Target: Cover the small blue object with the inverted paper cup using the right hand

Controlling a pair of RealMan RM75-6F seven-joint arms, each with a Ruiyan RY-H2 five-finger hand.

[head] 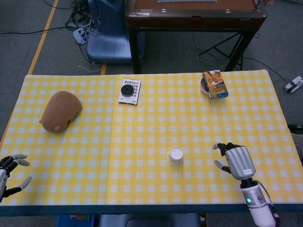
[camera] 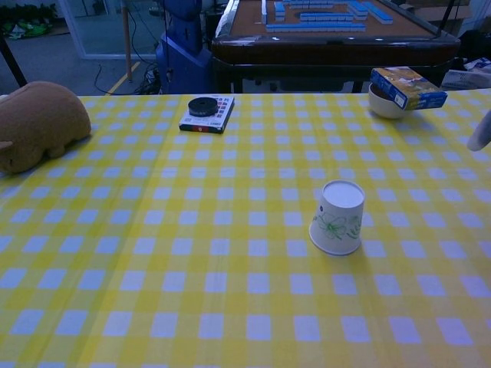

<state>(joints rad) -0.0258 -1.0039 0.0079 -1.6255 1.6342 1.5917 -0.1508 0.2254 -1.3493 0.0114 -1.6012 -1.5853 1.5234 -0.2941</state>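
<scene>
The paper cup (head: 176, 156) (camera: 337, 217) stands upside down on the yellow checked table, white with a green leaf print. No small blue object shows on the checked table in either view. My right hand (head: 235, 160) hovers well to the right of the cup, apart from it, fingers spread and holding nothing; in the chest view only a fingertip (camera: 481, 132) shows at the right edge. My left hand (head: 10, 169) hovers open at the table's front left corner, far from the cup.
A brown plush toy (head: 60, 110) lies at the left. A booklet with a black disc (head: 129, 91) sits at the back middle. A bowl with a blue-orange box (head: 214, 84) on it stands at the back right. A dark table (head: 189, 14) stands behind.
</scene>
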